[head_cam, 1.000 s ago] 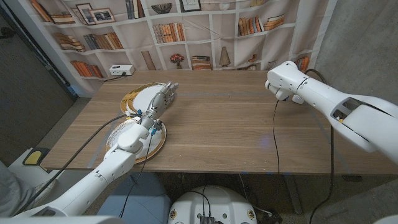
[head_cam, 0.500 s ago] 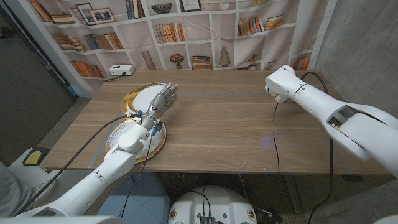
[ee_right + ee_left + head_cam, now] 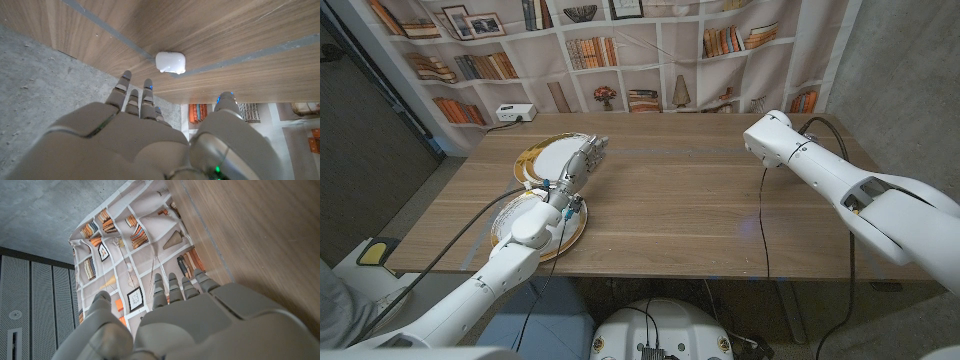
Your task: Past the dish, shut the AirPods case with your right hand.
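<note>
The head camera looked down from high up over the wooden table, facing a bookshelf curtain at the far side; both arms came in from the bottom corners. The left wrist camera sat close behind the left hand, turned about, and saw the same table and curtain. The right wrist camera sat close behind the right hand, looking along its fingers at the table's far edge, where a small white case lay near.

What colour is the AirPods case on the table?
White, glossy. The AirPods case shows best in the right wrist view, lying on the wooden table beyond the right hand.
</note>
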